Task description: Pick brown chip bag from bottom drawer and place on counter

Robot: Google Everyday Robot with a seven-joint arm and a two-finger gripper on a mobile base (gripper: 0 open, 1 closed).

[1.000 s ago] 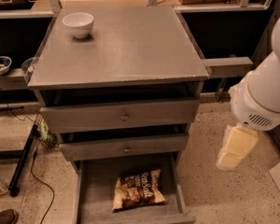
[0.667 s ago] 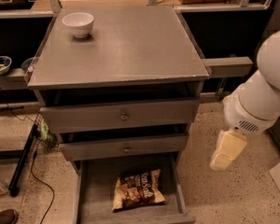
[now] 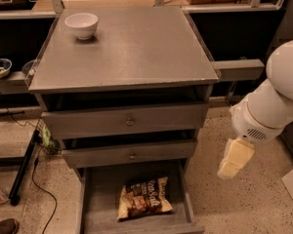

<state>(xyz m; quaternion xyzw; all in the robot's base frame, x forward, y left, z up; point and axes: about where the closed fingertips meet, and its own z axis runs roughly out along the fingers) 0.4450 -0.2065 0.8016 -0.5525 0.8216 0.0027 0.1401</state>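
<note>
Grey wood forms the three-drawer cabinet (image 3: 88, 123). Its bottom drawer (image 3: 100, 199) stands pulled open, and the brown chip bag (image 3: 144, 197) lies flat on the drawer floor, near the middle, lettering up. My claw (image 3: 236, 158) hangs to the right of the cabinet over the speckled floor (image 3: 234, 208), well apart from the bag. I cannot tell whether the claw is apart or together. On the desk (image 3: 136, 48), a white bowl (image 3: 81, 24) sits near the far left corner.

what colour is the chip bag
The chip bag is dark brown and cream, white lettering, camera view; the gripper hangs right of the bottom drawer.
</note>
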